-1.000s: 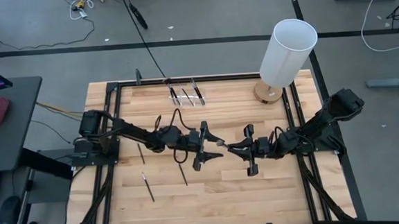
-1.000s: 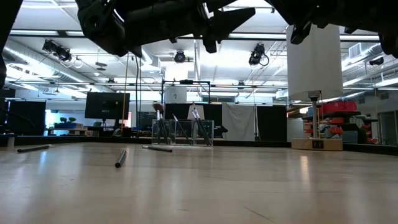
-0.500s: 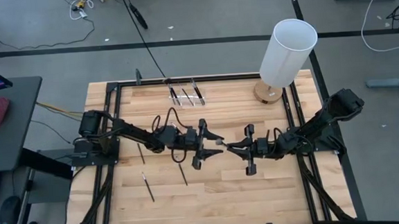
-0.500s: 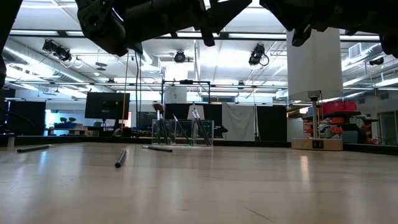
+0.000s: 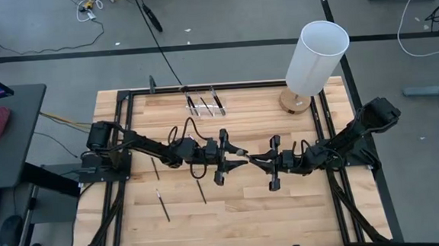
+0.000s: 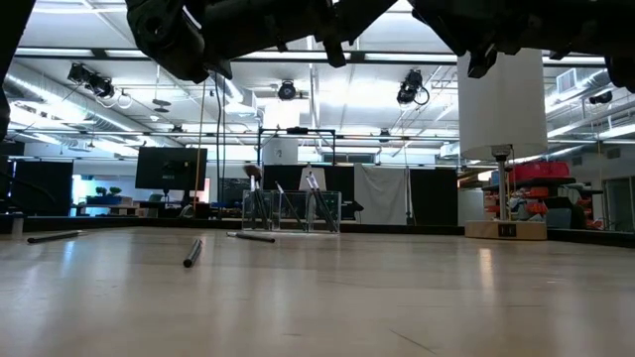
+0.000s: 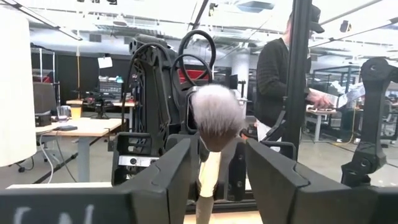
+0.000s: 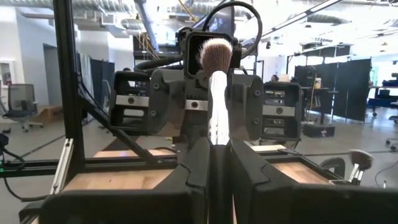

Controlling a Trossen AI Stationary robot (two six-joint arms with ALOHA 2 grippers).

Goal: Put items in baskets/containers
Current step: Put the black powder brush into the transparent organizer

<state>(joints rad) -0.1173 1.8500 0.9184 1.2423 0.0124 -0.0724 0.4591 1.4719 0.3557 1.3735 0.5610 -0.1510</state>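
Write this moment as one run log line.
phase: handover | right end effector: shut on dark-handled fluffy makeup brush | left end effector: open around brush

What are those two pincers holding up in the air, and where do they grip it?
The right pincer grips a makeup brush by its handle. The left pincer flanks its tuft end, not clamped.

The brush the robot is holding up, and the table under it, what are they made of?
The brush: a soft, fluffy hair tuft, grey-brown with pale tips, on a glossy pale ferrule above a dark handle, the ferrule probably metal, judging by its shine. The table: light wood planks with visible grain and seams, edged by a dark frame that looks like metal.
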